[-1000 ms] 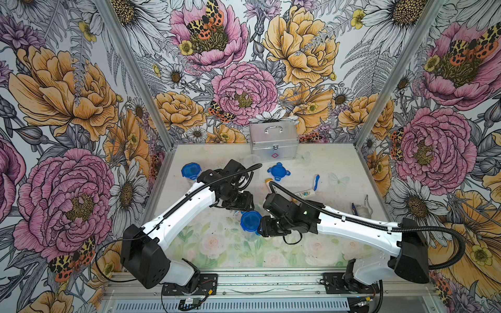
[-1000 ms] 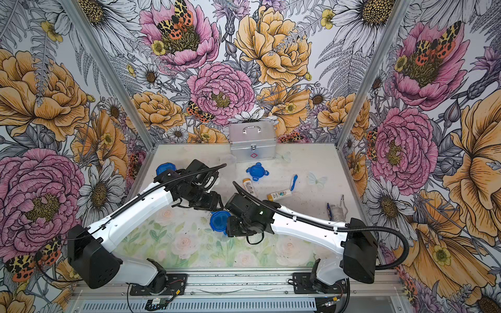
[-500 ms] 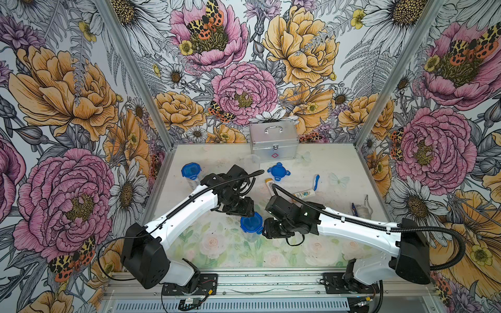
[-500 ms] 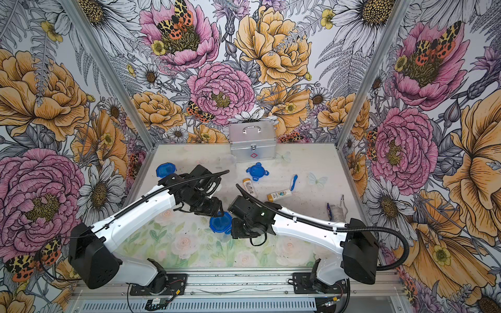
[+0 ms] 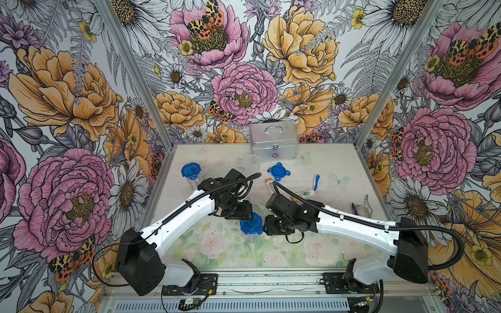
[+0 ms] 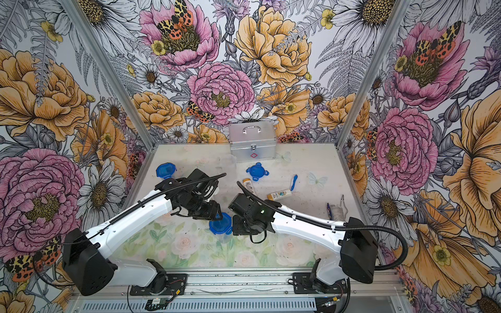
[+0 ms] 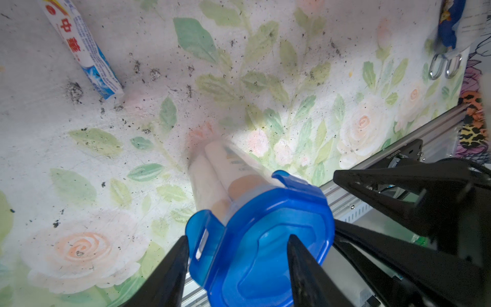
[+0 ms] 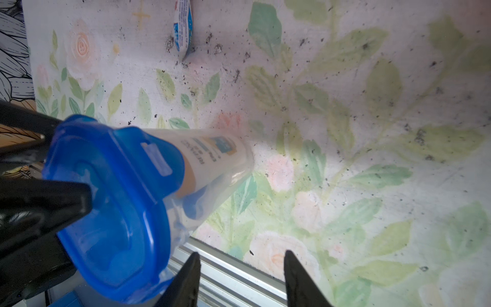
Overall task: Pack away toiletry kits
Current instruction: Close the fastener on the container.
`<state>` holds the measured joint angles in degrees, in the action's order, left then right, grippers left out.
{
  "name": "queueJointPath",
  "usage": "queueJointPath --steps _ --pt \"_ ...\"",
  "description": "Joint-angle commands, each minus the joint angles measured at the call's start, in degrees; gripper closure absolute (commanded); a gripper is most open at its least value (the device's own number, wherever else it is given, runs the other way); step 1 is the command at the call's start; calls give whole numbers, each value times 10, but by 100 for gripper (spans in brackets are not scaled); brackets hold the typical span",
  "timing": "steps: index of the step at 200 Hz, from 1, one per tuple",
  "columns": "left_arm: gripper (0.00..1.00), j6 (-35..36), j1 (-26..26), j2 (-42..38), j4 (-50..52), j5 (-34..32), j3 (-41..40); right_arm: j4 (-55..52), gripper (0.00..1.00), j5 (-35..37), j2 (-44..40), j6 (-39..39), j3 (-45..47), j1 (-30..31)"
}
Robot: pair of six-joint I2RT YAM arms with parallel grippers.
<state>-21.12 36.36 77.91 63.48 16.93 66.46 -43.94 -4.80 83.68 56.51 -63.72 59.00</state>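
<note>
1. Lidded cup (image 5: 250, 230): clear, upright near the table's (image 5: 217, 249) front middle, directly between the two gripper heads in both top views. Its blue lid (image 7: 260, 239) is seated on top.
2. White bottles (image 7: 225, 170) with orange caps show through the cup wall in both wrist views.
3. Left gripper (image 7: 236, 238): jaws spread, hanging over the blue lid. One fingertip (image 7: 183, 242) sits at a raised clip tab and the other lies across the lid's top. The lid is wider than the gap, so it isn't clamped across. I can't tell from this angle whether the tips actually press on it.
4. Right gripper (image 8: 240, 252): jaws spread with nothing between them, only table and the front rail. It sits just beside the cup, on the side opposite the left gripper.
5. Toothpaste tube (image 7: 82, 47): white and blue, flat on the table, apart from the cup.
6. Second lidded cup (image 5: 191, 173): back-left of the table, well apart from the grippers.
7. Loose lid (image 5: 278, 171): blue, tabs out, lying in front of the silver case (image 5: 273, 141), which stands at the back wall.
8. Empty clear cup (image 5: 252, 162): faint, just left of the case.
9. Loose bottle (image 5: 269, 185) and toothbrush (image 5: 316, 181): lying behind the right arm.
</note>
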Motion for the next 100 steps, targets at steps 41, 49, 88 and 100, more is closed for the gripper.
queueJointPath --steps 41,49,88,100 --pt "42 -54 15 -33 -33 31 -34 53 49 -10 36 -7 -38 9" --pt "42 -59 15 -37 -36 32 -40 53 49 -9 37 -8 -41 10" --pt "43 -79 16 -50 -36 26 -51 53 50 -5 35 -7 -39 6" --pt "44 -82 16 -53 -37 24 -52 53 50 -2 28 -5 -33 3"
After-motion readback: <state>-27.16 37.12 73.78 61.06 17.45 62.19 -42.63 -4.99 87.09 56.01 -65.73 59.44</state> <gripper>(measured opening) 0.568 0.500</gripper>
